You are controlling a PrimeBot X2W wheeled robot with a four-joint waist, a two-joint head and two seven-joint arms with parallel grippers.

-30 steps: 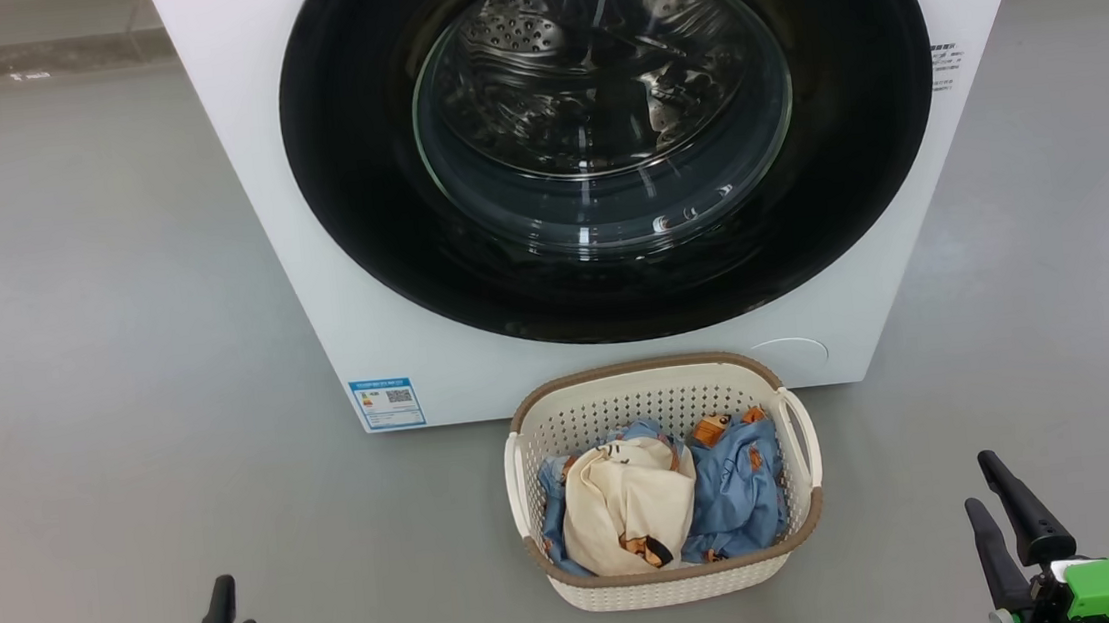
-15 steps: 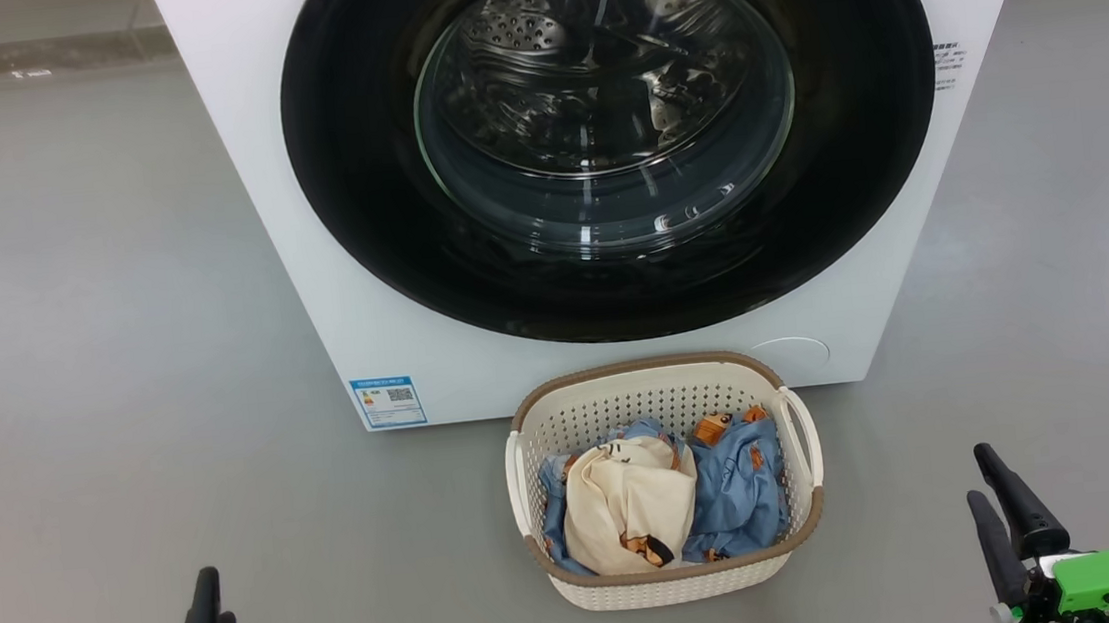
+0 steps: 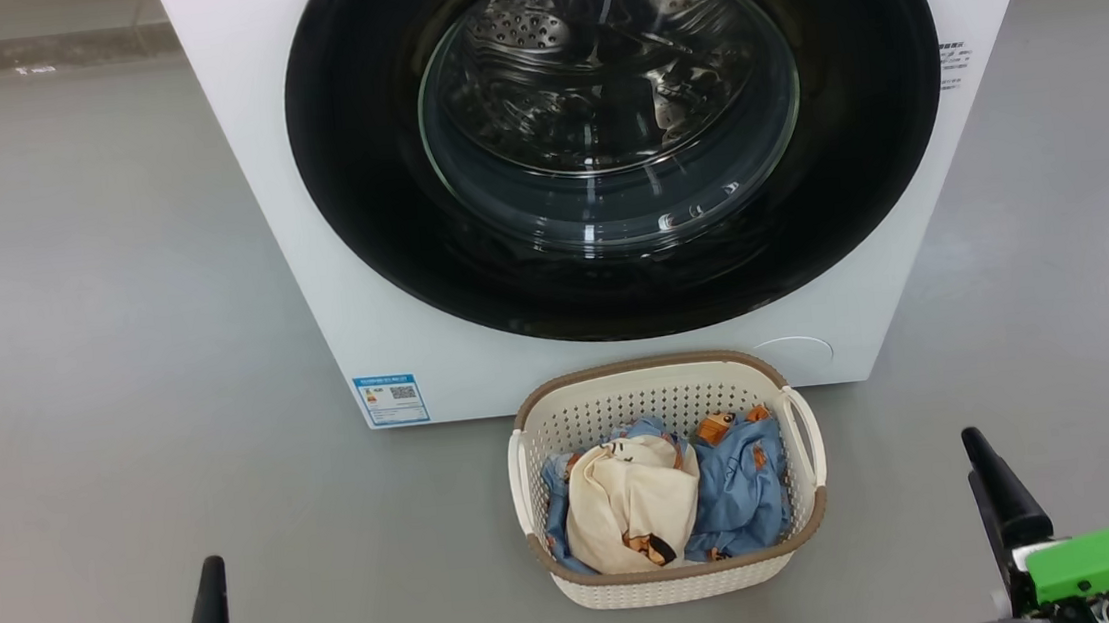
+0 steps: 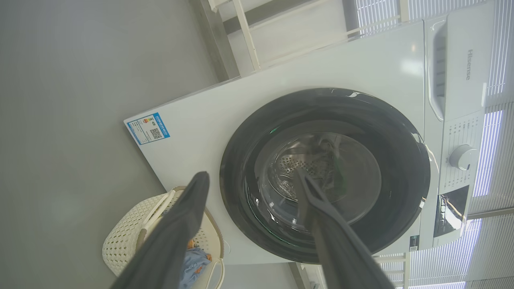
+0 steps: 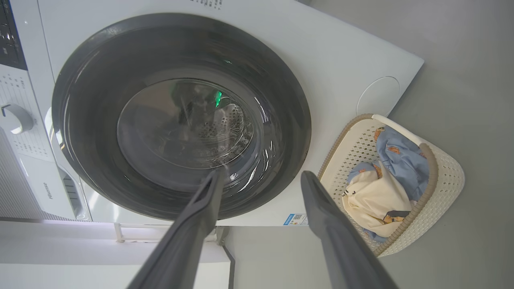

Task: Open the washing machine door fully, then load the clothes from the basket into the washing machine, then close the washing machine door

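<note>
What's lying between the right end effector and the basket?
Bare grey floor lies between the right end effector and the basket, seen in the head view.

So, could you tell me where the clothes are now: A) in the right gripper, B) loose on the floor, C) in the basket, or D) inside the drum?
C: the clothes lie heaped in the basket, which stands before the closed washing machine door.

Before me the washing machine [image 3: 306, 223], door [image 3: 361, 168] shut; the basket [image 3: 645, 368] of clothes [image 3: 632, 505] stands on the floor [image 3: 120, 390] just before it, my left gripper [image 3: 207, 613] and right gripper [image 3: 981, 463] low on either side.
</note>
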